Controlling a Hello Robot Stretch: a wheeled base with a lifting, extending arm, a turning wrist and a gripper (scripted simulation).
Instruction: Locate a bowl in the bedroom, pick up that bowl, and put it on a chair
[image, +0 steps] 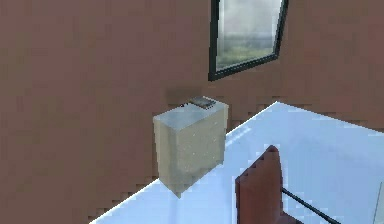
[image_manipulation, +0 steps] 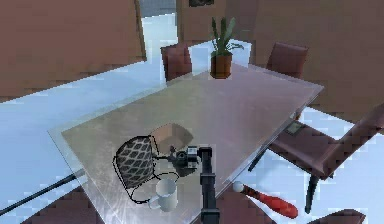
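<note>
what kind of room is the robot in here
Probably a dining area of a house: a long table with brown chairs around it and a potted plant at its far end. A pale cabinet stands against a brown wall near a window.

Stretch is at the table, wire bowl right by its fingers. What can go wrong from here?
1. The white mug stands close to the dark wire bowl and the fingers; an arm move may knock it off the table.
2. I cannot tell whether the bowl is held; it sits near the table's edge and might drop.
</note>
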